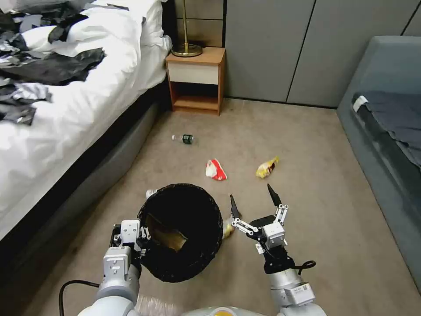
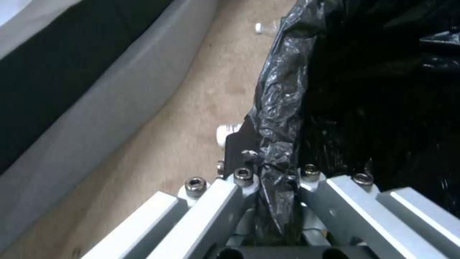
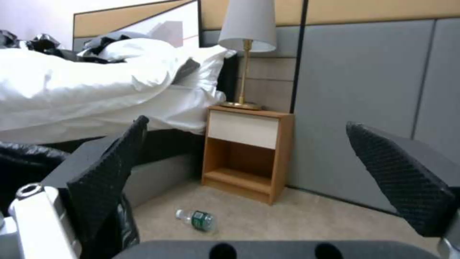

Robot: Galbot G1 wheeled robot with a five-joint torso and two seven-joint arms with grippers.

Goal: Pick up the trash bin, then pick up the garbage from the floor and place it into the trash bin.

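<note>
**Op:** Pincer status, left?

**Eng:** Left pincer [image 1: 141,235] clamped on the trash bin [image 1: 182,230] rim at its 9 o'clock; the left wrist view shows the black liner [image 2: 275,118] pinched between the fingers [image 2: 242,142]. Bin sits low-centre in the head view, with a tan scrap [image 1: 169,237] inside.

**Op:** Right?

**Eng:** Right pincer [image 1: 253,202] spread wide, empty, at the bin's 3 o'clock, tips pointing to 12.

**Op:** Garbage?

**Eng:** All on the floor [image 1: 307,175]. Red-and-white packet [image 1: 215,170] at 12 from the bin, yellow wrapper [image 1: 267,168] at 1, clear bottle with green label [image 1: 184,139] farther out at 12, near the nightstand [image 1: 196,79]. Another yellow piece [image 1: 227,229] just beside the bin's 3 o'clock edge. Bed [image 1: 66,109] runs along 9–11.
</note>
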